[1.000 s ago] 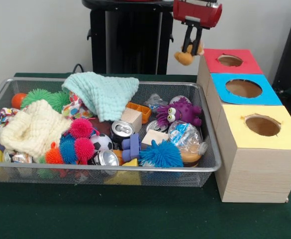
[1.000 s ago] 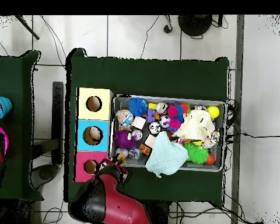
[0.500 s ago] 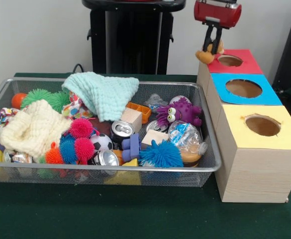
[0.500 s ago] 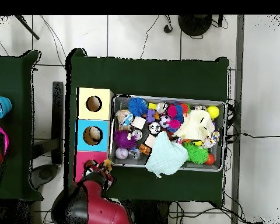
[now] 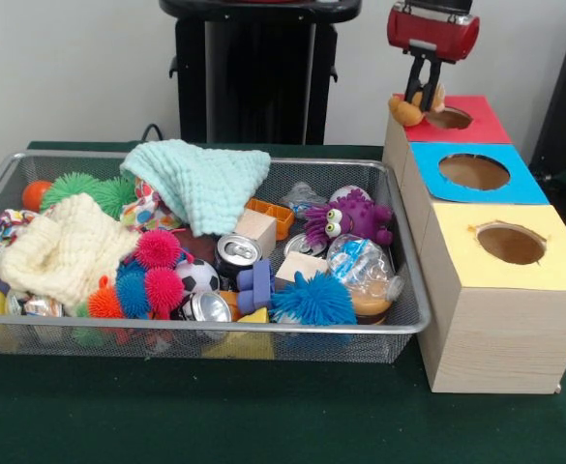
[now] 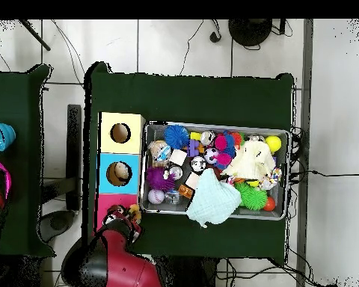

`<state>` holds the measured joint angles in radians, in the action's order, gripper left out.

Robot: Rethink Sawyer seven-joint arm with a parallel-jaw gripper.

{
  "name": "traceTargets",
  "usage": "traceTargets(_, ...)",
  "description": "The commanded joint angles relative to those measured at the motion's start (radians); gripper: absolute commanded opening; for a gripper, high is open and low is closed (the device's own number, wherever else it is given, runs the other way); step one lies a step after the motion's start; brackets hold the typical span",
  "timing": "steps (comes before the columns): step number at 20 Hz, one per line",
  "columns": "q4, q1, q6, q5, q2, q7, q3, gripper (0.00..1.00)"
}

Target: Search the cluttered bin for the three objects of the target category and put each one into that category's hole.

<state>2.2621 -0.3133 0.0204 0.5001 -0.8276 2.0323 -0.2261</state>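
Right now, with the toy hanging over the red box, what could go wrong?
The pincer holds the tan plush toy at the near rim of the red box's hole, not centred over it. If released here, it might catch on the rim or tumble off the red box toward the wire bin.

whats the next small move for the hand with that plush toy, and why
Probably shift a little farther over the red box's hole, then let go. The hand is shut on the tan plush toy, which hangs at the hole's near rim, not yet centred over the opening.
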Motion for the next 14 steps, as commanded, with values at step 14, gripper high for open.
traceTargets(14, -0.064, -0.091, 0.009, 0.174, 0.081, 0.32, 0.093, 0.0)
